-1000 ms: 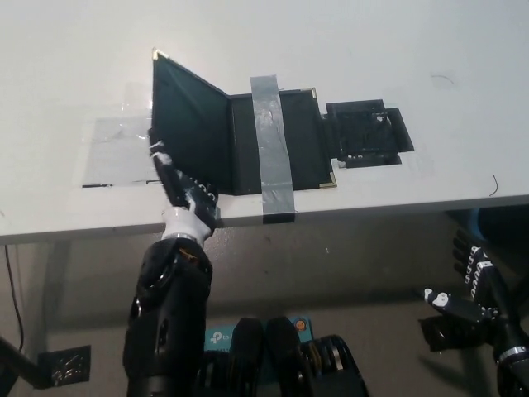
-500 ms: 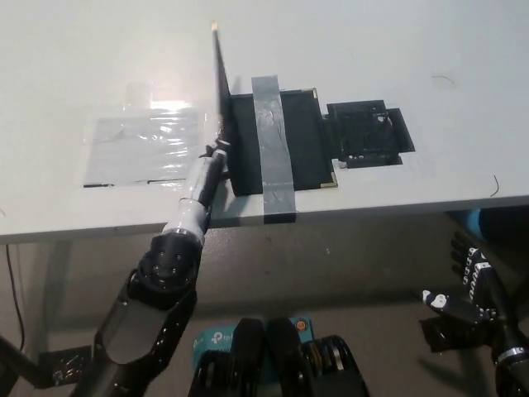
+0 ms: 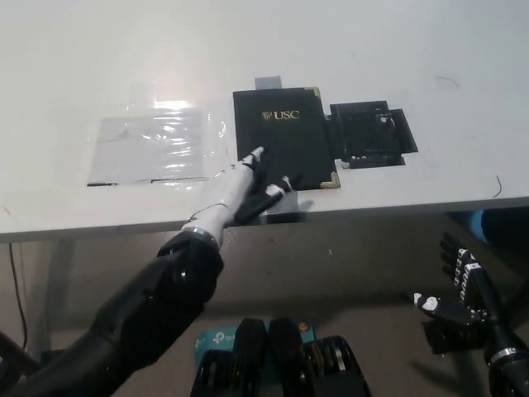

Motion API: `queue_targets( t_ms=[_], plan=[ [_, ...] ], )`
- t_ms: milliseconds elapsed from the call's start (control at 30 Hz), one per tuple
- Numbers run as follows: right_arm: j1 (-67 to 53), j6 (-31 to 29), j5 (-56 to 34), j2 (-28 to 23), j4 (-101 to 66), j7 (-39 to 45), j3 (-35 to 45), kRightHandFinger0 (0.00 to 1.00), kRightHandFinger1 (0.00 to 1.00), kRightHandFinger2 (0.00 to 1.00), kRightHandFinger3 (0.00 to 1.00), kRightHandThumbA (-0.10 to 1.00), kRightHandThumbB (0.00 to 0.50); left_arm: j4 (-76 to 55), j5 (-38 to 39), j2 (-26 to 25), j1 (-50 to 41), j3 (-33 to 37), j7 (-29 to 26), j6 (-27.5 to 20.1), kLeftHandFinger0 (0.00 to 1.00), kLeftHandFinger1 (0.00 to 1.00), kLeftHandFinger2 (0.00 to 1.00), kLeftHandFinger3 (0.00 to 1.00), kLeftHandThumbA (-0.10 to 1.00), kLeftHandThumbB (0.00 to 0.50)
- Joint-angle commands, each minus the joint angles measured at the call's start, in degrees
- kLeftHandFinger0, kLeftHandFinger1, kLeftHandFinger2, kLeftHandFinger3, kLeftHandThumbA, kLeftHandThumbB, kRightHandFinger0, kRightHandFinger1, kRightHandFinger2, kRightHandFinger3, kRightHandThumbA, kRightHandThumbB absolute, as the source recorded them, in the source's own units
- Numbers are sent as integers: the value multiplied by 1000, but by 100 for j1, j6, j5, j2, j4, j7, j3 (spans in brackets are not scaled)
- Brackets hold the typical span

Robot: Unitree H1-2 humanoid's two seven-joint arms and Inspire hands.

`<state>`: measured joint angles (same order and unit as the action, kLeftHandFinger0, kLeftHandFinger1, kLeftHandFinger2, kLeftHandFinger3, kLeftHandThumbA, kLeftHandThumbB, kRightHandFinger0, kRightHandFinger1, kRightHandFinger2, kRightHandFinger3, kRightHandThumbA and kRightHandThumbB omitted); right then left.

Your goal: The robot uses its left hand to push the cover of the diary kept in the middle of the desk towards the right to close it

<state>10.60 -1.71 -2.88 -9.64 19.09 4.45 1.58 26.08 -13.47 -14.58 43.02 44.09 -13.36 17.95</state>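
I see the white tabletop (image 3: 99, 66) with the diary (image 3: 285, 149) lying closed at its middle. My left robot hand (image 3: 241, 188) stretches flat, fingers spread, onto its cover. The right robot hand (image 3: 463, 285) hangs spread below the edge.

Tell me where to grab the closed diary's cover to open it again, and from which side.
Take the diary cover by its right edge, near the gold corner, coming from the right. The cover lies flat and shut, and the left hand rests open on its lower left, blocking that side.
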Motion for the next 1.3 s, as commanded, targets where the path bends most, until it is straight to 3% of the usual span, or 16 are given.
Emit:
queue_targets(
  t_ms=[0, 367, 433, 500, 867, 933, 1033, 1100, 1133, 1167, 1267],
  plan=[
    [124, -80, 75, -36, -346, 232, -183, 1000, 1000, 1000, 1000, 1000, 500, 595, -1780, 133, 582, 1243, 1439, 897, 1000, 1000, 1000, 1000, 1000, 179],
    [83, -54, 19, 105, -353, 170, -302, 1000, 1000, 1000, 1000, 1000, 500, 1561, -3377, 189, 1092, 2215, 2308, 897, 1000, 1000, 1000, 1000, 1000, 170],
    [69, 16, -18, 115, -384, 154, -276, 1000, 1000, 1000, 1000, 1000, 500, 1542, -3596, 127, 1081, 2430, 2292, 897, 1000, 1000, 1000, 1000, 1000, 179],
    [92, -12, -92, 150, -310, 189, -258, 1000, 1000, 1000, 1000, 1000, 500, 1660, -3919, 92, 1009, 2538, 2296, 897, 1000, 1000, 1000, 1000, 1000, 221],
    [3, -5, -118, 84, -303, 176, -156, 997, 1000, 1000, 1000, 1000, 500, 887, -4234, -200, 965, 2059, 2665, 897, 1000, 1000, 1000, 1000, 1000, 191],
    [-32, -38, -170, 91, -313, 193, -131, 1000, 1000, 1000, 1000, 1000, 500, 680, -4261, -251, 946, 1881, 2723, 897, 1000, 1000, 1000, 1000, 1000, 198],
    [-52, -51, -129, 90, -307, 160, -133, 1000, 1000, 1000, 1000, 1000, 500, 14, -3717, -411, 773, 1250, 2515, 897, 1000, 1000, 1000, 1000, 1000, 190],
    [-57, 14, -156, 111, -343, 141, -106, 1000, 1000, 1000, 1000, 1000, 500, -765, -2977, -519, 484, 354, 2127, 860, 1000, 1000, 1000, 1000, 1000, 143],
    [-54, -2, -160, 108, -334, 143, -94, 1000, 1000, 1000, 1000, 1000, 500, -984, -2757, -498, 367, -3, 2095, 783, 1000, 1000, 1000, 1000, 1000, 143],
    [-56, 16, -166, 107, -349, 128, -71, 1000, 1000, 1000, 1000, 1000, 500, -1515, -1724, -245, -23, -1160, 1790, 654, 1000, 1000, 1000, 1000, 1000, 142],
    [-68, 21, -175, 99, -357, 114, -32, 995, 1000, 1000, 1000, 1000, 500, -1843, -1095, 78, -247, -2031, 1922, 702, 1000, 1000, 1000, 1000, 1000, 165]
  ],
)
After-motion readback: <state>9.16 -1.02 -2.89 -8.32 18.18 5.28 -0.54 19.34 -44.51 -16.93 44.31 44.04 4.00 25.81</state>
